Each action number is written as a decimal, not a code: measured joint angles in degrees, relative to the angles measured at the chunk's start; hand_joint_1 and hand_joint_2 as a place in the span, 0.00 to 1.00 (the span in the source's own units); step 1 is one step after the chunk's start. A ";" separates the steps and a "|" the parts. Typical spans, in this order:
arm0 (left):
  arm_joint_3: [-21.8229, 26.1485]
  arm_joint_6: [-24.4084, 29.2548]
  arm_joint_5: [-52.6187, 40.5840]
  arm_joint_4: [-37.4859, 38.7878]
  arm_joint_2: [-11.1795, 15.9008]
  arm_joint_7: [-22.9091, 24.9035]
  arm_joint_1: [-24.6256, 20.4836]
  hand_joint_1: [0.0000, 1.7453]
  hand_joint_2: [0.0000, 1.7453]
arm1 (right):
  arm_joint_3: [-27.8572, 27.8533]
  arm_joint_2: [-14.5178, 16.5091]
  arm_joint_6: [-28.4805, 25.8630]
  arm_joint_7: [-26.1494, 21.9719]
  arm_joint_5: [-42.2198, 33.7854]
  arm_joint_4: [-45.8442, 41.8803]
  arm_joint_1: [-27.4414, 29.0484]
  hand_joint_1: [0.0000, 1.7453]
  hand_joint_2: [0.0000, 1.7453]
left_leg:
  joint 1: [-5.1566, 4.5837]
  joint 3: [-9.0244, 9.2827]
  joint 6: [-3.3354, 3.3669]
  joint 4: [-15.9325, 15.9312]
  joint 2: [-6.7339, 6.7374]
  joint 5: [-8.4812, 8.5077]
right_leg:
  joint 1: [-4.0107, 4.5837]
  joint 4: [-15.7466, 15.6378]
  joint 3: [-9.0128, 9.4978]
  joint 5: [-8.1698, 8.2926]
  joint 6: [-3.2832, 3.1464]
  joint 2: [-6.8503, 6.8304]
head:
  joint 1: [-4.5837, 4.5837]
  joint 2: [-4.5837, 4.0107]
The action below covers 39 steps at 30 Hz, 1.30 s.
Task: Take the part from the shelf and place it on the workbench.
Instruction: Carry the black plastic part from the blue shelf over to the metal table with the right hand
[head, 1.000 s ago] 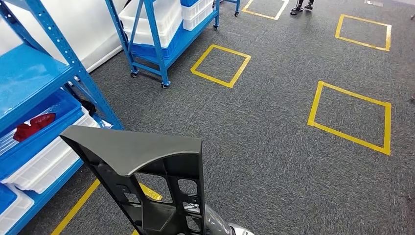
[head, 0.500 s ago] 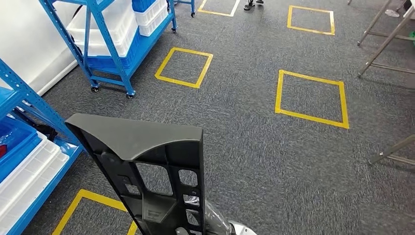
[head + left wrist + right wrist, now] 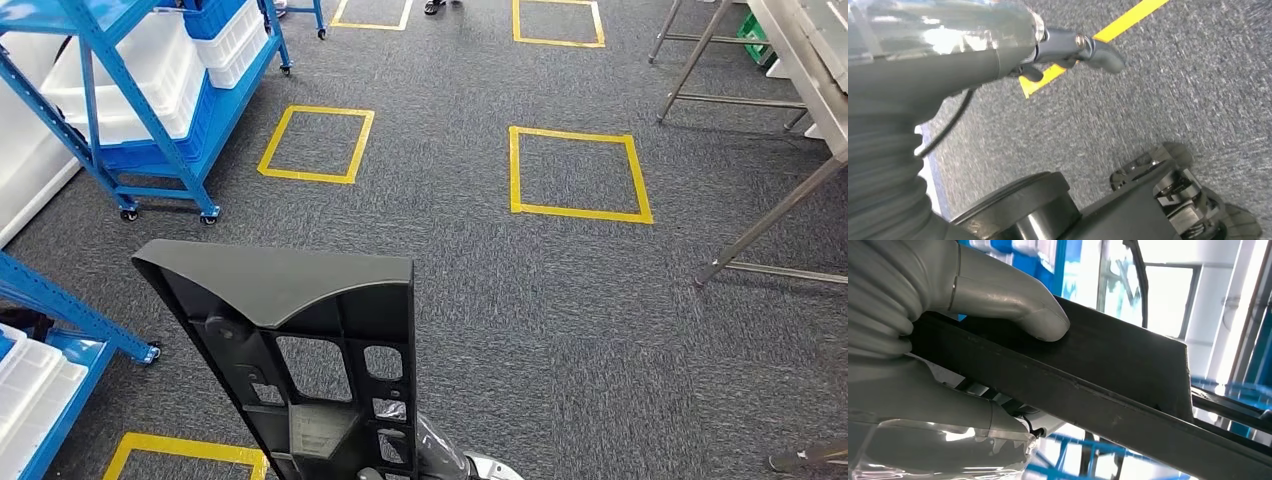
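Grey carpet floor (image 3: 560, 330) with yellow tape squares (image 3: 578, 172); a blue shelf cart (image 3: 150, 110) on wheels holds white bins (image 3: 130, 75); metal table legs (image 3: 770, 215) stand on it.

Matt dark plastic part (image 3: 300, 340) above rough grey carpet (image 3: 560, 300).

The right hand (image 3: 948, 340) grips the dark part (image 3: 1108, 375), its grey thumb pressed on the flat face; blurred blue shelving (image 3: 1248, 390) shows beyond the part.
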 joint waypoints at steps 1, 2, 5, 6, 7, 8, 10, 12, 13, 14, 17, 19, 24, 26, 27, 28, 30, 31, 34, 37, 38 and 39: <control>0.00 0.02 -0.03 0.00 -0.02 0.10 0.02 0.00 1.00 | 0.02 -0.04 -0.02 0.12 -0.04 -0.07 0.14 0.96 1.00 | 0.14 0.25 -0.37 -0.03 0.22 -0.27 | -0.08 -0.24 0.15 0.09 -0.36 0.72 | 0.00 0.00; 0.00 0.05 -0.03 0.00 -0.03 0.18 0.04 0.00 1.00 | 0.03 -0.08 -0.02 0.21 -0.08 -0.17 0.23 0.96 1.00 | 0.30 0.29 -0.67 0.50 -0.38 -0.89 | -0.19 -0.51 0.36 0.21 -0.76 1.41 | 0.00 0.00; 0.04 0.27 0.14 0.00 -0.03 0.48 0.31 0.00 1.00 | 0.26 -0.13 0.07 0.25 -0.15 -0.38 0.32 0.96 1.00 | 0.63 -3.40 -1.07 9.25 -4.56 -5.79 | -0.37 -0.97 0.78 0.45 -1.68 3.56 | -0.02 0.00; 0.09 0.36 0.20 0.00 -0.02 0.57 0.34 0.00 1.00 | 0.35 -0.15 0.12 0.25 -0.15 -0.36 0.32 0.96 1.00 | 0.65 -5.48 -1.10 13.37 -5.30 -7.38 | -0.27 -0.95 0.79 0.44 -1.81 4.32 | -0.02 0.00; 0.14 0.47 0.23 0.00 0.02 0.62 0.33 0.00 1.00 | 0.43 -0.18 0.17 0.25 -0.15 -0.31 0.34 0.96 1.00 | 0.64 -7.05 -1.10 16.23 -5.61 -8.01 | -0.17 -0.92 0.83 0.42 -1.87 5.14 | -0.02 0.00; 0.18 0.58 0.21 0.00 0.05 0.67 0.32 0.00 1.00 | 0.47 -0.21 0.22 0.24 -0.16 -0.26 0.34 0.96 1.00 | 0.64 -7.70 -1.06 17.06 -5.74 -7.49 | -0.10 -0.87 0.89 0.40 -1.89 6.00 | -0.02 0.00; 0.20 0.80 0.00 0.00 0.23 1.03 0.46 0.00 1.00 | 0.54 -0.22 0.27 0.22 -0.25 -0.18 0.33 0.96 1.00 | 0.69 -5.81 -0.82 11.93 -6.38 -3.40 | -0.10 -0.67 1.11 0.31 -1.77 7.83 | -0.02 0.00; 0.22 0.87 -0.17 0.00 0.51 1.60 0.89 0.00 1.00 | 0.60 -0.22 0.30 0.18 -0.39 -0.15 0.29 0.96 1.00 | 0.81 -2.81 -0.46 4.36 -8.70 0.01 | -0.14 -0.26 1.03 0.17 -1.36 9.42 | -0.01 0.00; 0.24 0.87 -0.25 0.00 0.63 1.93 1.05 0.00 1.00 | 0.63 -0.22 0.32 0.15 -0.45 -0.15 0.28 0.96 1.00 | 0.80 -1.98 -0.29 2.13 -9.66 0.60 | -0.19 -0.12 0.83 0.18 -1.04 10.02 | -0.01 0.00; 0.24 0.87 -0.30 0.00 0.70 2.25 1.14 0.00 1.00 | 0.66 -0.22 0.33 0.13 -0.50 -0.14 0.27 0.96 1.00 | 0.74 -1.67 -0.07 1.19 -10.20 0.55 | -0.25 -0.09 0.60 0.26 -0.64 10.53 | -0.01 0.00; 0.27 0.86 -0.29 0.00 0.72 3.22 1.17 0.00 1.00 | 0.66 -0.24 0.38 0.11 -0.57 -0.17 0.27 0.96 1.00 | 0.79 -1.35 0.92 0.50 -8.77 0.90 | -0.28 0.21 0.03 0.14 0.41 10.47 | 0.00 0.00; 0.40 0.74 -0.11 0.00 0.75 3.98 1.40 0.00 1.00 | 0.66 -0.23 0.45 0.10 -0.59 -0.23 0.17 0.96 1.00 | 0.88 -1.17 1.68 0.04 -7.26 1.20 | -0.18 4.16 -1.90 -2.28 0.86 7.26 | 0.01 0.00; 0.98 -0.13 0.16 0.00 1.03 5.81 1.65 0.00 1.00 | 0.66 -0.22 0.79 0.10 -0.60 -0.29 0.09 0.96 1.00 | 0.42 -0.98 1.94 0.01 -3.32 0.86 | -0.83 14.89 -7.10 -5.67 1.68 3.89 | 0.01 0.00; 1.19 -0.29 0.11 0.00 1.05 6.27 1.67 0.00 1.00 | 0.66 -0.21 0.91 0.10 -0.60 -0.30 0.05 0.96 1.00 | 0.39 -0.58 1.64 0.02 -2.10 0.56 | -0.81 7.22 -2.91 -2.20 1.48 2.16 | 0.01 0.00; 1.25 -0.35 0.03 0.00 1.08 6.61 1.70 0.00 1.00 | 0.66 -0.19 0.96 0.11 -0.60 -0.31 -0.01 0.96 1.00 | 0.24 -0.37 1.37 0.05 -1.56 0.33 | -0.62 3.49 -0.86 -1.05 1.19 0.71 | 0.01 0.00; 1.31 -0.42 -0.09 0.00 1.10 7.06 1.71 0.00 1.00 | 0.66 -0.12 1.02 0.11 -0.61 -0.31 -0.09 0.96 1.00 | 0.13 -0.18 1.07 0.07 -1.09 0.13 | -0.37 1.00 0.51 -0.49 0.85 -0.37 | 0.01 0.00; 1.35 -0.66 -0.49 0.00 1.15 8.39 1.59 0.00 1.00 | 0.63 0.02 1.12 0.12 -0.63 -0.31 -0.24 0.96 1.00 | -0.05 0.22 0.43 0.01 -0.03 -0.20 | 0.10 -0.20 1.03 -0.63 0.19 -0.71 | 0.01 0.00; 1.36 -0.81 -0.70 0.00 1.16 9.21 1.49 0.00 1.00 | 0.62 0.08 1.14 0.14 -0.64 -0.33 -0.27 0.96 1.00 | 0.00 0.50 0.11 -0.08 0.47 -0.35 | 0.08 -0.32 1.07 -0.59 -0.13 0.10 | 0.00 0.00; 1.37 -1.39 -1.21 0.00 1.27 11.73 1.00 0.00 1.00 | 0.59 0.23 1.07 0.38 -0.62 -0.49 -0.36 0.96 1.00 | 0.34 -0.14 -0.74 3.18 -2.12 -2.98 | -0.42 -1.06 1.54 -0.16 -1.13 2.11 | -0.01 0.00; 1.38 -2.25 -1.39 0.00 1.23 13.84 -0.04 0.00 1.00 | 0.58 0.38 1.08 0.70 -0.52 -0.51 -0.54 0.96 1.00 | 0.37 -4.42 -0.96 14.07 -4.77 -8.32 | -0.32 -1.11 1.65 -0.12 -1.59 4.07 | -0.02 0.00; 1.38 -2.54 -1.48 0.00 1.22 14.62 -0.36 0.00 1.00 | 0.58 0.39 1.13 0.85 -0.47 -0.50 -0.53 0.96 1.00 | 0.35 -5.11 -0.94 16.05 -4.86 -8.66 | -0.25 -1.07 1.72 -0.15 -1.62 4.86 | -0.02 0.00; 1.38 -2.76 -1.60 0.00 1.19 15.43 -0.55 0.00 1.00 | 0.57 0.39 1.18 1.06 -0.42 -0.50 -0.53 0.96 1.00 | 0.35 -4.82 -0.85 15.78 -4.89 -7.72 | -0.21 -1.01 1.83 -0.16 -1.59 5.74 | -0.02 0.00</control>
